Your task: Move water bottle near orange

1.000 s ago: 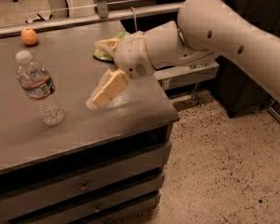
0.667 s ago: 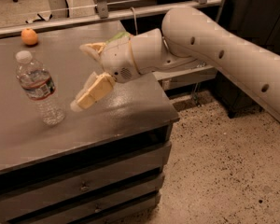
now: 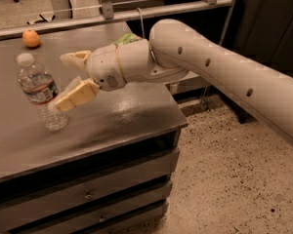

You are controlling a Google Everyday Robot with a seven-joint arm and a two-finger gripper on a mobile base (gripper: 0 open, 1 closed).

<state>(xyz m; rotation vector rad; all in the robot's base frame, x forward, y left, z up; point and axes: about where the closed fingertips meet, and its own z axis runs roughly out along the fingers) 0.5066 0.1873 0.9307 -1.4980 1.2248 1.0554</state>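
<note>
The water bottle [image 3: 39, 90] stands upright on the grey counter [image 3: 122, 121], near its left front. It is clear and ribbed, with a white cap and a red, white and blue label. The orange [image 3: 31, 38] sits at the far left back of the counter, well behind the bottle. My gripper [image 3: 63, 82] is just right of the bottle at label height. It is open, with one cream finger [image 3: 74, 58] above and one finger [image 3: 76, 96] below, tips close to the bottle. It holds nothing.
A green snack bag [image 3: 127, 38] lies at the back of the counter, mostly hidden behind my white arm [image 3: 210, 67]. A metal rail [image 3: 136, 13] runs behind the counter. Drawers [image 3: 93, 191] sit below its front edge. Speckled floor lies to the right.
My gripper has moved left across the counter toward the bottle and now sits right beside it. The bottle and the orange have not moved.
</note>
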